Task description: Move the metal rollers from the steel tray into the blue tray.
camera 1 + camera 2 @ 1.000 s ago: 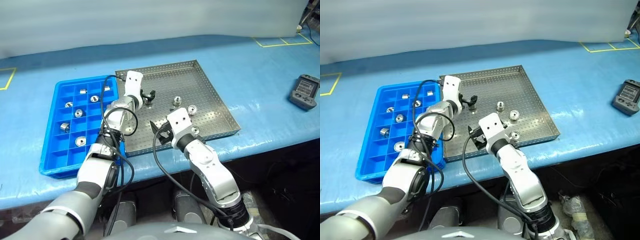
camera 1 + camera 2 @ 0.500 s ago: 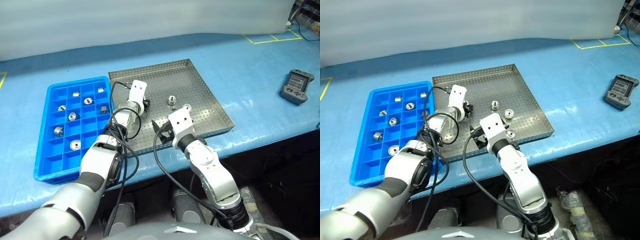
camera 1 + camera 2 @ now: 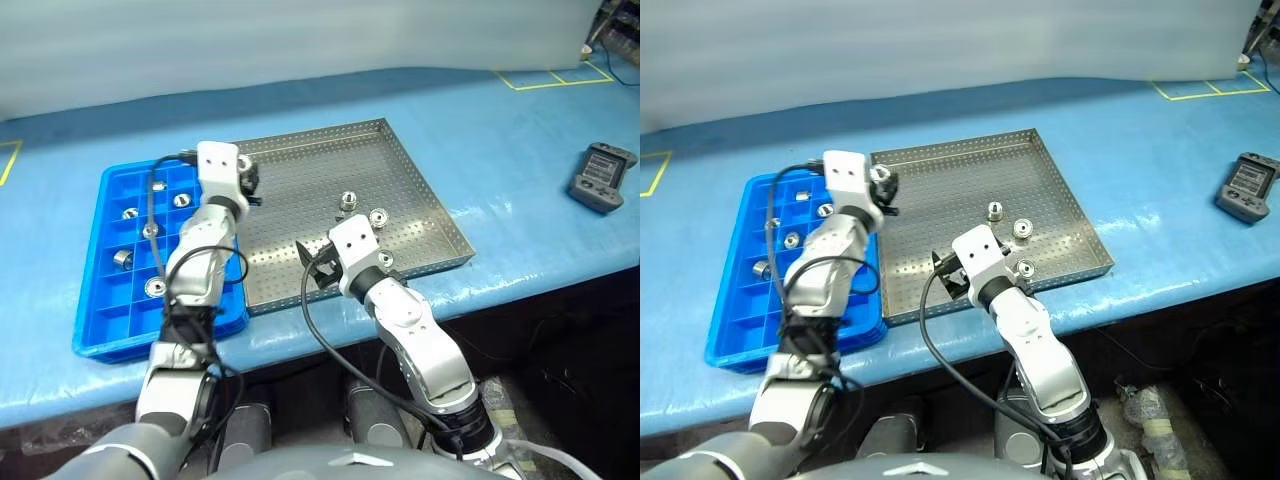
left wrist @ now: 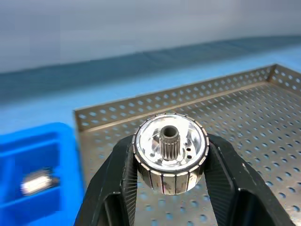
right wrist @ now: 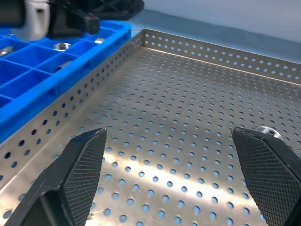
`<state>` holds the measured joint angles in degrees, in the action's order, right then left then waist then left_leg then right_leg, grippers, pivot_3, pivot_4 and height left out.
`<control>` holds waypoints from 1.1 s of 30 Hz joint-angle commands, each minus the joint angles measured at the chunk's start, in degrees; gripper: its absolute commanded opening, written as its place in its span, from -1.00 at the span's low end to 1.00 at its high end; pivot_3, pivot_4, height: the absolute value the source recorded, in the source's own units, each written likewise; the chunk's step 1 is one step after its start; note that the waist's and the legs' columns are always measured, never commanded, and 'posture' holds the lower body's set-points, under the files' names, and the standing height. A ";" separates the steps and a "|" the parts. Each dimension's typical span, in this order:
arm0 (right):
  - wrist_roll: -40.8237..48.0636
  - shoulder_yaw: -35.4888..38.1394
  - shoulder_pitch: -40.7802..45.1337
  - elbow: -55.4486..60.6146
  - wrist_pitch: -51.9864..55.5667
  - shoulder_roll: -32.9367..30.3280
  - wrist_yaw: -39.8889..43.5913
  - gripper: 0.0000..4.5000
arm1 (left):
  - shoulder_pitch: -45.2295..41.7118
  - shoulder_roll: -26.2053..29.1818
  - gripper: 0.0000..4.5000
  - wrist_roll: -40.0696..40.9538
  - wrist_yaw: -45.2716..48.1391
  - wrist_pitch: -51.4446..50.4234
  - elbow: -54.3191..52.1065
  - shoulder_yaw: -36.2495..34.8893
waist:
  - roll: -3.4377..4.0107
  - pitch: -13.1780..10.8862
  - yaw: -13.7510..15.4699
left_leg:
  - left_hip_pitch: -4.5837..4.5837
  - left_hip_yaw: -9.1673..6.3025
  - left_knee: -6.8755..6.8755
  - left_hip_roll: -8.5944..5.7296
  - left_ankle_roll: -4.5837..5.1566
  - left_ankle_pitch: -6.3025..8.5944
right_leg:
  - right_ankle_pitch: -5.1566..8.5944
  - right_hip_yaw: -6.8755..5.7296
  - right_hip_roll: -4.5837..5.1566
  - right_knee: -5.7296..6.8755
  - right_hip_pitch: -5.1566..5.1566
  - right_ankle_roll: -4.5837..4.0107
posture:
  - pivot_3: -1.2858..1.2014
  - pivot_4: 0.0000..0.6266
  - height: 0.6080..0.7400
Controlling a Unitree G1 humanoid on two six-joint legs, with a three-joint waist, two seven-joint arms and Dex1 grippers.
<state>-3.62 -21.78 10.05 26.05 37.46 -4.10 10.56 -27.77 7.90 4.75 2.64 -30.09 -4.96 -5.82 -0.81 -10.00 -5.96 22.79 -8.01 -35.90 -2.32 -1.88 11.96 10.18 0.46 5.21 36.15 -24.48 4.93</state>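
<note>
across the blue-covered table [image 3: 520, 130] in the left eye view, the steel tray [image 3: 300, 160] sits centre with the blue tray [image 3: 100, 320] just beside it on the left; the left gripper [image 3: 247, 178] hangs over the seam between the 2 trays, near the steel tray's far left corner, pinching 1 of the metal rollers [image 3: 244, 163], while the right gripper [image 3: 312, 268] hovers low over the steel tray's near edge. 3 rollers lie in the steel tray: 1 upright [image 3: 348, 203], 1 just right of it [image 3: 377, 217], 1 nearer, by the right wrist [image 3: 386, 260]; several more rest in the blue tray's cells [image 3: 124, 258]. a dark handheld device [image 3: 604, 177] lies far right. the right eye view gives the same layout, the left gripper above the blue tray's right rim. from the left wrist view, the held roller [image 4: 170, 153] is clamped across its ribbed side between both fingers [image 4: 117, 179], its splined centre hole facing the camera, the steel tray's far left corner and a blue cell beyond it. from the right wrist view, the right gripper's fingers [image 5: 80, 165] stand spread wide over bare perforated floor, holding nothing. these rollers look dense, rigid and smooth, likely to roll or slip; gripping across the ribbed rim, as here, seems the safest hold, with a low release into a cell.
</note>
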 commanded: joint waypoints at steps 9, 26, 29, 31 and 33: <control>4.40 -4.17 8.48 -7.82 -5.44 2.68 9.24 1.00 | 25.61 2.27 -0.24 -3.15 -4.59 -10.41 -35.97 -7.29 | -0.05 0.03 5.13 | -0.13 0.05 -0.05 0.04 0.01 -0.06 | -0.02 0.05 -0.07 -0.01 0.11 -0.15 | 0.14 -0.52 1.00; 9.08 -7.49 10.42 -11.79 -8.45 5.16 17.05 1.00 | 43.95 -9.00 -0.24 -1.87 -9.09 -18.35 -45.28 -10.16 | -0.19 0.11 8.51 | -0.11 -0.05 -0.02 0.05 0.00 -0.06 | 0.14 -0.08 -0.08 -0.05 0.12 -0.48 | 0.22 -0.52 1.00; 8.50 -7.45 10.13 -11.34 -8.32 5.09 16.39 1.00 | 43.08 -9.45 0.21 -1.01 -8.70 -18.76 -44.99 -10.37 | -0.19 0.11 8.59 | -0.10 -0.08 -0.02 0.05 -0.01 -0.06 | 0.16 -0.12 -0.08 -0.04 0.11 -0.50 | 0.22 -0.52 1.00; 8.38 -7.22 9.80 -10.82 -8.09 5.07 15.79 1.00 | 41.60 -9.28 0.52 -0.40 -8.22 -18.58 -44.92 -10.32 | -0.19 0.11 8.62 | -0.09 -0.08 -0.02 0.05 -0.01 -0.06 | 0.16 -0.12 -0.07 -0.04 0.10 -0.50 | 0.22 -0.52 1.00; 8.16 -6.44 9.23 -10.06 -7.77 5.04 14.57 1.00 | 38.96 -8.27 0.80 -0.34 -7.72 -18.17 -44.11 -9.89 | -0.19 0.11 8.59 | -0.08 -0.08 -0.01 0.05 -0.01 -0.06 | 0.16 -0.13 -0.07 -0.05 0.09 -0.50 | 0.16 -0.52 1.00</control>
<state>4.58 -29.16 19.23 12.89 30.31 0.45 26.01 12.73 -1.28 3.78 -5.76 -49.19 -47.61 -16.19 -1.00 -9.89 2.63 22.72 -8.09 -35.92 -2.27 -1.90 11.90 10.34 0.32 5.14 36.11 -24.40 4.42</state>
